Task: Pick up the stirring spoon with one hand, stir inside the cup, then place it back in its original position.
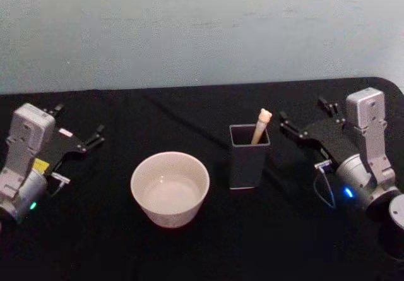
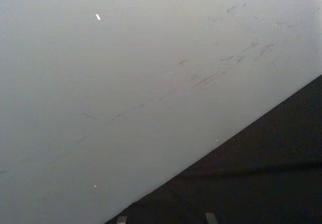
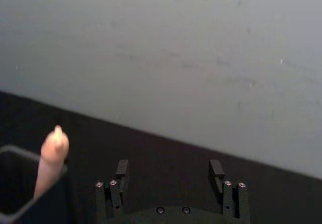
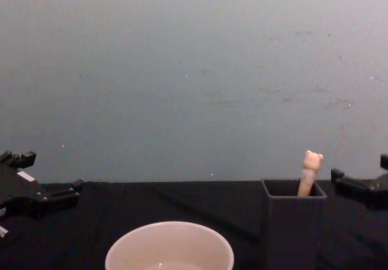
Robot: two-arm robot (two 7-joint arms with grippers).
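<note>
The cup [image 1: 170, 188] looks glossy and smooth; the box holder [image 1: 249, 156] matt; the table [image 1: 189, 117] cloth-covered.

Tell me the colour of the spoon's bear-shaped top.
Pale beige, clearest in the chest view, on the spoon.

Bare black table [image 1: 95, 243] all round the holder [image 1: 249, 161]: cup [image 1: 170, 188] stands apart on its left, open right gripper [image 1: 304, 121] close on its right, spoon [image 1: 261, 125] top pokes clear above.
</note>
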